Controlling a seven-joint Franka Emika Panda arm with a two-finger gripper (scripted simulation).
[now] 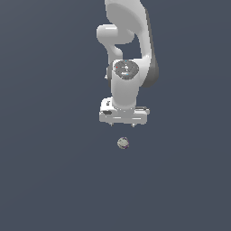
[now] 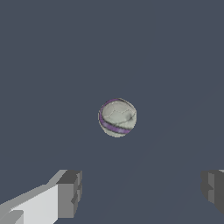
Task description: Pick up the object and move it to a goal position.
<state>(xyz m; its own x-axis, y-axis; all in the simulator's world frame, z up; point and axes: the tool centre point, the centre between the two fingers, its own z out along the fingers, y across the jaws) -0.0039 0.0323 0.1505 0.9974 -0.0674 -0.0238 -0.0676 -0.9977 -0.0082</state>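
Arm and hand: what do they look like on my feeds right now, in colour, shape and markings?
The arm is glossy white with rounded, bulbous links and dark grey shading along one side. One joint carries a round grey cap with small coloured specks. The hand has a flat, wide white body. In the wrist view its fingers are blocky, white with dark grey ridged pads. No cables show.

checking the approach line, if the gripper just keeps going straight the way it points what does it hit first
Probably the ball: the open gripper points down at it, nothing between. Its fingers may straddle it; depth is unclear.
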